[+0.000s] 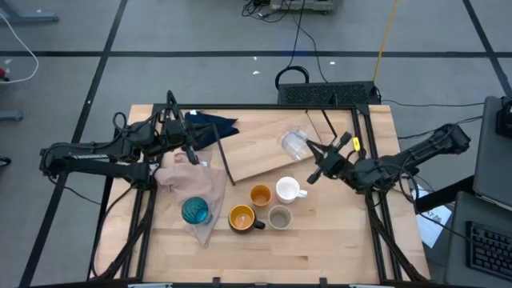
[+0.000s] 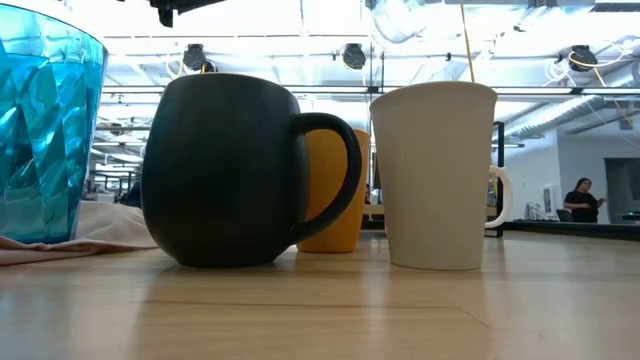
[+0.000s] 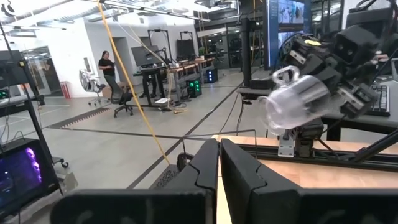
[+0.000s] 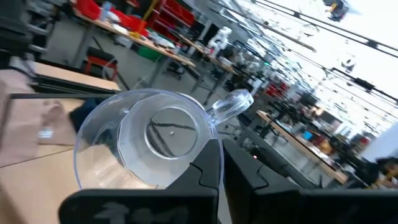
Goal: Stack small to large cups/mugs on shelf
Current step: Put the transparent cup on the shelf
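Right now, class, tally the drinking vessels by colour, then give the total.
Clear cup, held by the right gripper over the shelf: 1
Orange cup: 1
White mug: 1
Grey-beige cup: 1
Dark mug, orange inside: 1
Teal tumbler: 1
Total: 6

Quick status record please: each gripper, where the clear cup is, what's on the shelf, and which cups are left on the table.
right gripper: shut on clear cup, lifted over the shelf
left gripper: shut, empty, by the pinkish cloth
shelf: no cup seen standing on it
on table: orange cup, white mug, grey-beige cup, dark mug
teal tumbler: on the pinkish cloth
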`<control>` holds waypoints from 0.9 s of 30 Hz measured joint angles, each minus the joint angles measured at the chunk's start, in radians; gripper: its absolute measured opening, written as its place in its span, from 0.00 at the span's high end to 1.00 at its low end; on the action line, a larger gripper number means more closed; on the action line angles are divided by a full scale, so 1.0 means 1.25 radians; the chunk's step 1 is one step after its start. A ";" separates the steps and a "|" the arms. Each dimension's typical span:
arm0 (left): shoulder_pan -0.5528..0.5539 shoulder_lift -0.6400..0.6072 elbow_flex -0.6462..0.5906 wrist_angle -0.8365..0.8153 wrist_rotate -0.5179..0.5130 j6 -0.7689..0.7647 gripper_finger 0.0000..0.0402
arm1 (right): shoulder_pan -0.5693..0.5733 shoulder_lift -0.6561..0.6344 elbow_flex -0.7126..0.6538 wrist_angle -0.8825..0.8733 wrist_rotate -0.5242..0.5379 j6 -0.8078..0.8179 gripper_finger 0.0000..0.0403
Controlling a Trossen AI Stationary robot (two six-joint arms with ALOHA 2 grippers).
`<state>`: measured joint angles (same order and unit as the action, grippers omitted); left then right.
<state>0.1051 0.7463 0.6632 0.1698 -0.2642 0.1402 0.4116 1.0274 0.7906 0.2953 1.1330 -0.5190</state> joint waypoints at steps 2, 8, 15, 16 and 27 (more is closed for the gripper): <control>0.000 0.000 0.000 -0.007 0.000 0.000 0.95 | 0.018 0.000 0.000 0.000 0.000 0.000 1.00; 0.000 0.000 0.000 -0.015 0.000 -0.008 0.95 | 0.052 0.000 0.000 0.001 0.017 0.001 1.00; 0.000 0.000 0.000 -0.015 0.000 -0.012 0.95 | 0.071 -0.001 0.000 0.006 0.061 -0.016 1.00; 0.000 0.000 0.000 -0.015 0.000 -0.012 0.95 | 0.072 -0.001 0.000 0.007 0.061 -0.016 1.00; 0.000 0.000 0.000 -0.020 0.000 -0.018 0.95 | 0.040 -0.010 0.000 0.025 0.061 -0.100 1.00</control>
<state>0.1054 0.7460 0.6636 0.1452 -0.2642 0.1181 0.4614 1.0146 0.7906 0.3271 1.2091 -0.6437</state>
